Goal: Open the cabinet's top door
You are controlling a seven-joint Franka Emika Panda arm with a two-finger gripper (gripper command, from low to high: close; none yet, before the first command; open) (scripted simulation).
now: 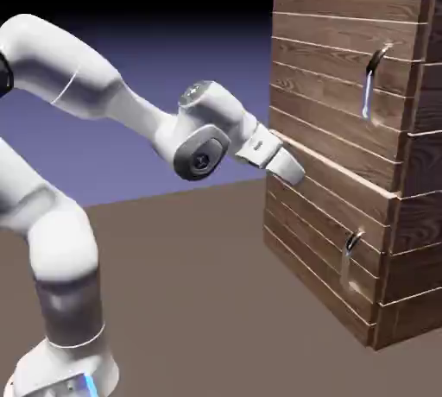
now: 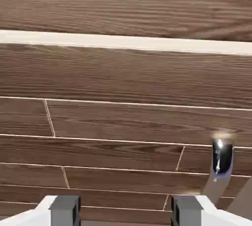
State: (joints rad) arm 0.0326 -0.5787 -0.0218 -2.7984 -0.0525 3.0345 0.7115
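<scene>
Brown plank door closed, fingers spread apart nearby

Dark brown horizontal planks make up the top door [image 1: 332, 85], the taller front panel of the cabinet [image 1: 413, 240], on the exterior view's right. The door lies flush in the front. Its long curved metal handle [image 1: 371, 83] is mounted upright toward the panel's right side in that view, dark at the top and bright blue-white lower down.

Below, a pale line runs along the join, and under it sits the shorter lower panel [image 1: 324, 223] with a smaller curved handle [image 1: 350, 261].

The fingers [image 2: 126, 211] are spread, with bare planks showing between the two grey tips in the hand view; nothing is held. In that same view a pale strip crosses the upper part, and a curved handle stands at the right, its upper end dark and shiny.

In the exterior view the white arm [image 1: 142, 115] rises from the lower left, bends over and reaches right, its hand [image 1: 269, 155] tilted downward in front of the cabinet, near the join between the panels and well apart from the long handle. The brown floor [image 1: 186, 292] stretches beneath, against a blue-violet backdrop [image 1: 173, 67] that darkens to black at the top.
</scene>
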